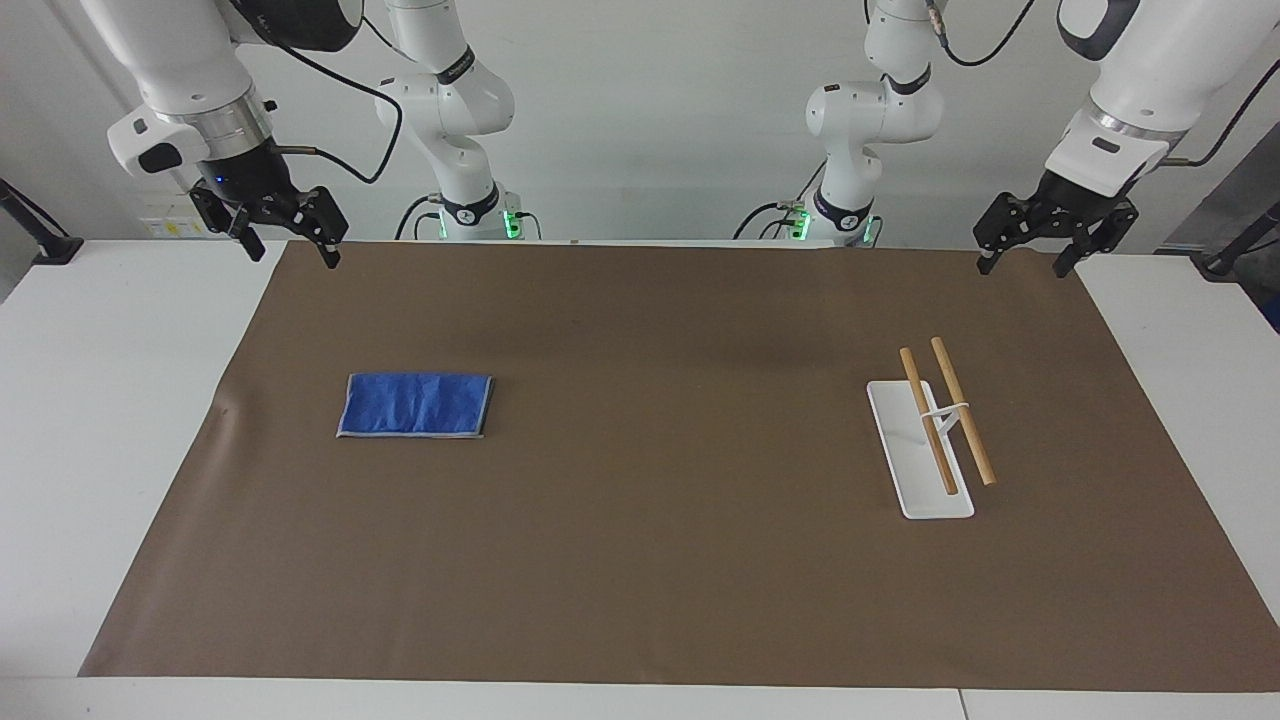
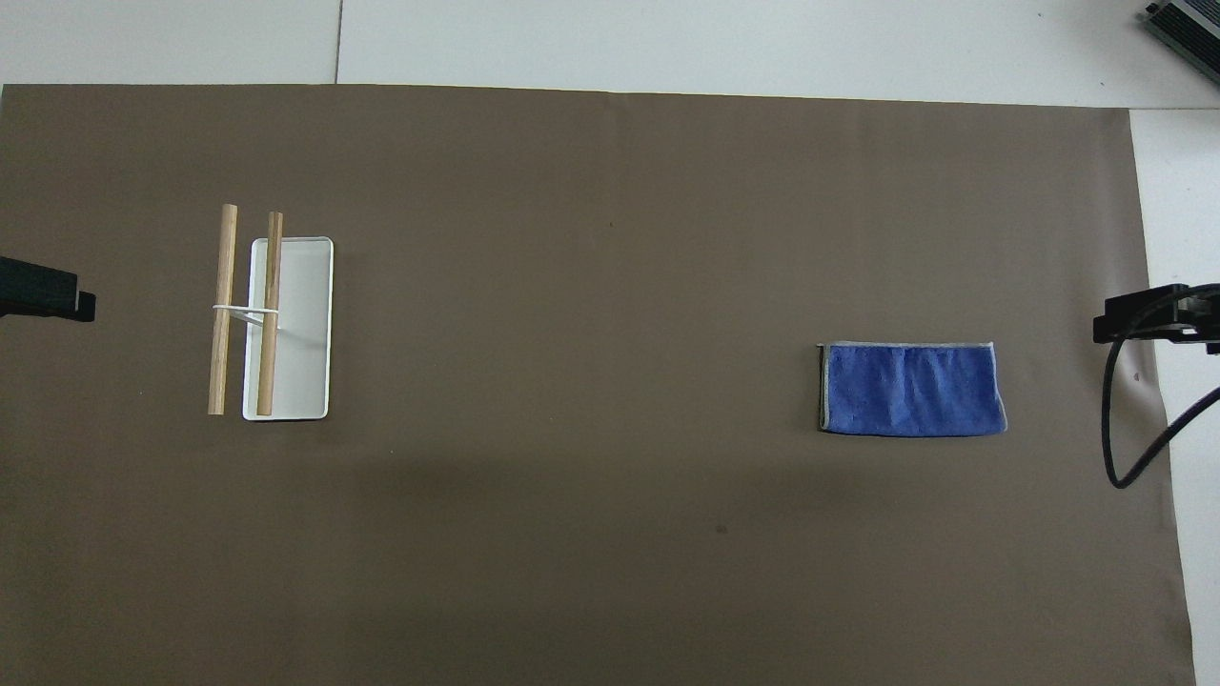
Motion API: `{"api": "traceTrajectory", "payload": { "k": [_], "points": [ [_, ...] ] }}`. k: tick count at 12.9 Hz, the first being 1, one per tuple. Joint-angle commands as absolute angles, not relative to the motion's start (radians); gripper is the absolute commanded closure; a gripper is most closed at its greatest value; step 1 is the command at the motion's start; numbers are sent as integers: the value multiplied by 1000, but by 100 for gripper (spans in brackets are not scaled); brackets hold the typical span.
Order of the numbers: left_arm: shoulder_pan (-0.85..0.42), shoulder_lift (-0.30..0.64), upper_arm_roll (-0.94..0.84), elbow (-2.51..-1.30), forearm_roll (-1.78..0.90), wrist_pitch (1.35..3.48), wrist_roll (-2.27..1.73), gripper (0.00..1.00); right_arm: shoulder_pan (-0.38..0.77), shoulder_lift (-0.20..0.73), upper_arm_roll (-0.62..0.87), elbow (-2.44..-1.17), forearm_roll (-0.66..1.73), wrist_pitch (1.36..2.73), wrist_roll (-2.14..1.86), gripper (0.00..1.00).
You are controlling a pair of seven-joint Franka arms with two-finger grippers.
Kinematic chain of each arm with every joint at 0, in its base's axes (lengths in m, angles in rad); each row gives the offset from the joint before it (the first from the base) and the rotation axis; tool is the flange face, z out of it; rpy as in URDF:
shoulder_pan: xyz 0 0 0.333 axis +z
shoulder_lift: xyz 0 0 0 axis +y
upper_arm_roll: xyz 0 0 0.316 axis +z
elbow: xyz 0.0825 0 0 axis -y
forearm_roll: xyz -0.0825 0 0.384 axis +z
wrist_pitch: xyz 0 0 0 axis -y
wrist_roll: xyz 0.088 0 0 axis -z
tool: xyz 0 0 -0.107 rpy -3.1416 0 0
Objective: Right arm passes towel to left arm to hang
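Two grippers are hanging open and empty: the right gripper [image 1: 283,232] by the middle of the mat's [image 1: 640,600] right edge, the left gripper [image 1: 1031,247] by the opposite edge. One blue towel [image 1: 415,405] is lying folded flat toward the right arm's end, probably light, soft and floppy; pinching a short edge looks best. Wide bare mat is separating it from the rack [image 1: 935,430] with two wooden bars.

Bright, even light; soft shadows.
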State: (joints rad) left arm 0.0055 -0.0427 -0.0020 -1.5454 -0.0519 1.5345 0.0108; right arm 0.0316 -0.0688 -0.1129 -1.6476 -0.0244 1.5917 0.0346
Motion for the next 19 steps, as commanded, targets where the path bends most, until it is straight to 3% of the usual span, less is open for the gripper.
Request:
{"api": "traceTrajectory", "payload": {
  "k": [1,6,9,16,19],
  "points": [
    [97,-51,-72,-1548,-66,1519,-2,0,26,-101,-106,-1713,-26,1656,26,0],
    [84,-57,-71,-1569,-60,1552,2,0,26,-104,-104,-1840,-8,1827,12,0],
    [74,-58,-74,-1569,-51,1552,-6,0,20,-91,-104,-2030,-8,2058,-64,0],
    [72,4,-40,-1520,-51,1581,-9,0,8,67,-104,-2230,89,2422,-163,0],
    [71,-38,-58,-1545,-49,1600,-8,0,5,116,-104,-2262,94,2480,-164,0]
  ]
}}
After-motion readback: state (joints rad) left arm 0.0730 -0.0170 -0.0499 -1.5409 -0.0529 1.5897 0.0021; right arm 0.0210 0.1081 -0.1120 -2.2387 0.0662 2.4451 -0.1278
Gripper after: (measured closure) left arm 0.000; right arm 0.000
